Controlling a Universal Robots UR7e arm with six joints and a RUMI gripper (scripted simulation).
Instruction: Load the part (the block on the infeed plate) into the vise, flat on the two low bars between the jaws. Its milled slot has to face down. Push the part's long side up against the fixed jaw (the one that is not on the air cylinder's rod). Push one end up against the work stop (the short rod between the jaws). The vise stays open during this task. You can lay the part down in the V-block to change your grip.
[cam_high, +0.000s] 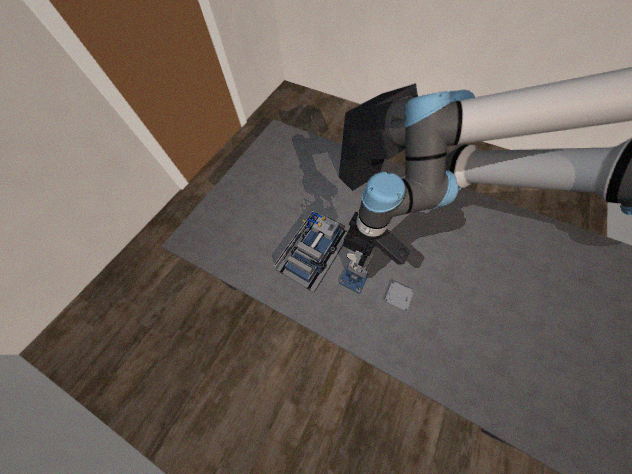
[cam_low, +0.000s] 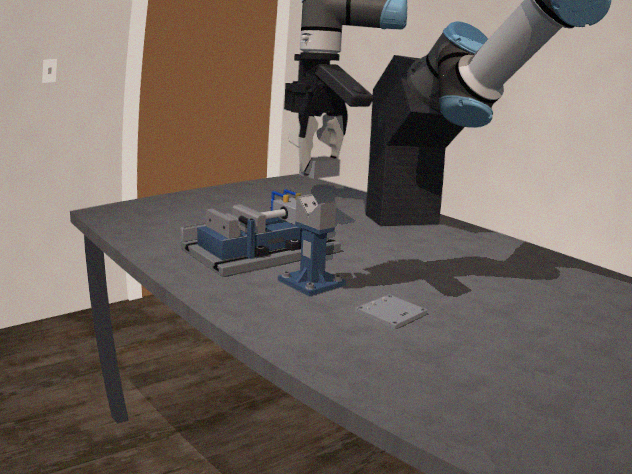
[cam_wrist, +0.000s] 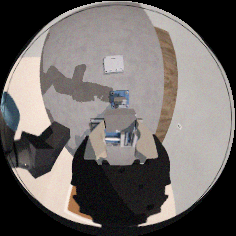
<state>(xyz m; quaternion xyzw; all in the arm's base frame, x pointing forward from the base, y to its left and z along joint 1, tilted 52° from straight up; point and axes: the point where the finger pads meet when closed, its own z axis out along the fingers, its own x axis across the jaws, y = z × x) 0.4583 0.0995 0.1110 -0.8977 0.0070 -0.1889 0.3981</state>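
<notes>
My gripper (cam_low: 320, 161) (cam_wrist: 120, 119) is shut on the grey part (cam_low: 326, 167) (cam_wrist: 121, 117), which hangs below the fingers, above the V-block (cam_low: 321, 218) with a gap between them. I cannot make out the milled slot. The vise (cam_high: 308, 256) stands beside the V-block, open. Its fixed jaw (cam_high: 299, 266) (cam_low: 222, 223) is apart from the moving jaw (cam_high: 308, 251) (cam_low: 250, 217), which is on the air cylinder's rod (cam_high: 317, 239) (cam_low: 273, 214). The dark work stop shows small between the jaws; the low bars are hidden or too small to tell. The infeed plate (cam_high: 398, 295) (cam_low: 392, 310) (cam_wrist: 113, 64) holds no part.
The V-block's blue stand (cam_low: 312, 262) rises from the table between the vise and the infeed plate. A blue post (cam_low: 251, 238) stands at the vise's near side. Blue hoses with yellow fittings (cam_low: 285, 198) are at the cylinder end. The robot's dark pedestal (cam_low: 405, 178) is behind.
</notes>
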